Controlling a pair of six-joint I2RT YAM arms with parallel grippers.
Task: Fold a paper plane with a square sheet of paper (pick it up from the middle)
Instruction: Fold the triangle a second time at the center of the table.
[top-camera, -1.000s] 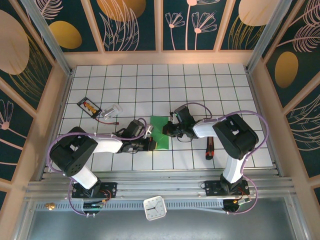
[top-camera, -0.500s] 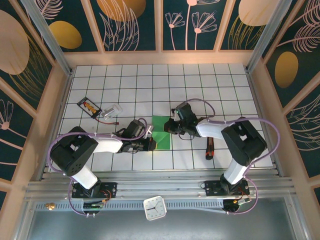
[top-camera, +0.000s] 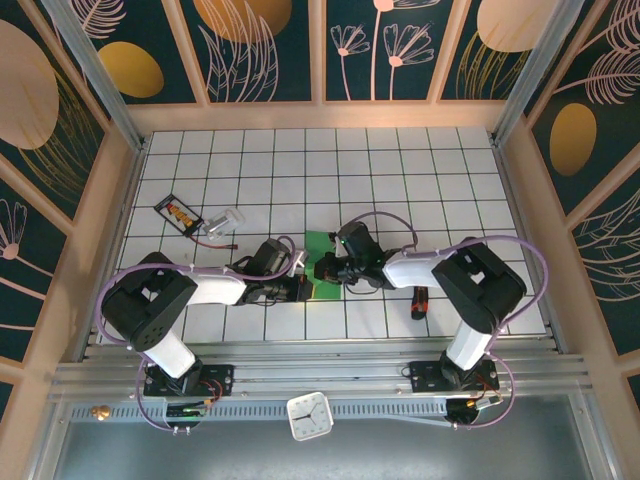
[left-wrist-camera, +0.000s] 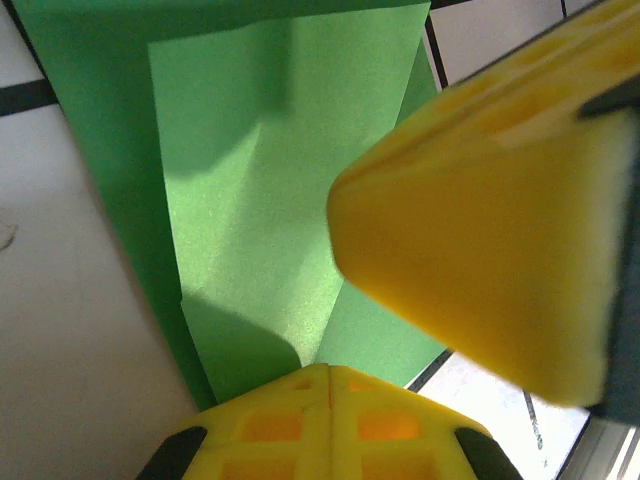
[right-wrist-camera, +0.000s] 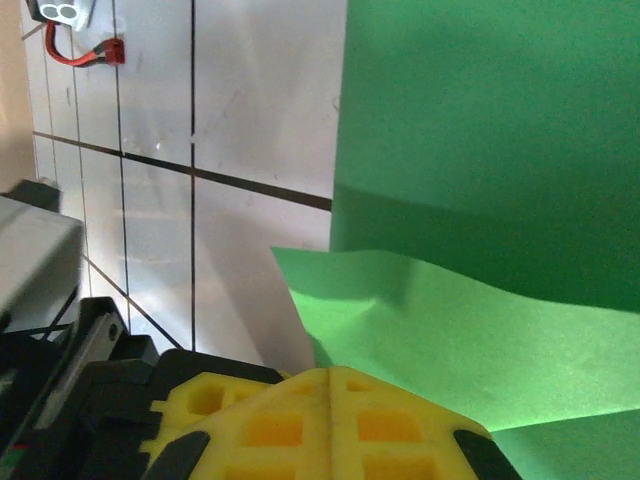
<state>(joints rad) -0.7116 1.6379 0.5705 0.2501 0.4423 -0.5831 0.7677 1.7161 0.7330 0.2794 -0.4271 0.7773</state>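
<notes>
The square sheet of paper (top-camera: 318, 242) is bright green, partly folded, and lies on the grid table between both arms. In the left wrist view a lighter folded flap (left-wrist-camera: 260, 200) lies on the darker sheet. My left gripper (top-camera: 306, 288) (left-wrist-camera: 330, 372) is shut, its yellow tips resting at the flap's near end. My right gripper (top-camera: 320, 270) (right-wrist-camera: 330, 375) is shut too, its tips against a raised, wavy flap (right-wrist-camera: 450, 340) of the sheet (right-wrist-camera: 480, 130). One yellow finger (left-wrist-camera: 480, 240) of the right gripper hangs close over the paper beside the left tips. No finished paper plane shape is visible.
A black-and-orange pack (top-camera: 178, 213), a small clear piece (top-camera: 228, 218) and a red cable (top-camera: 215, 240) lie at the left. A red-and-black tool (top-camera: 420, 300) lies at the right. A small clock (top-camera: 309, 415) sits on the near rail.
The right gripper has swung left and nearer over the sheet, close to the left gripper, and covers more of the green. The left arm has stayed put.
</notes>
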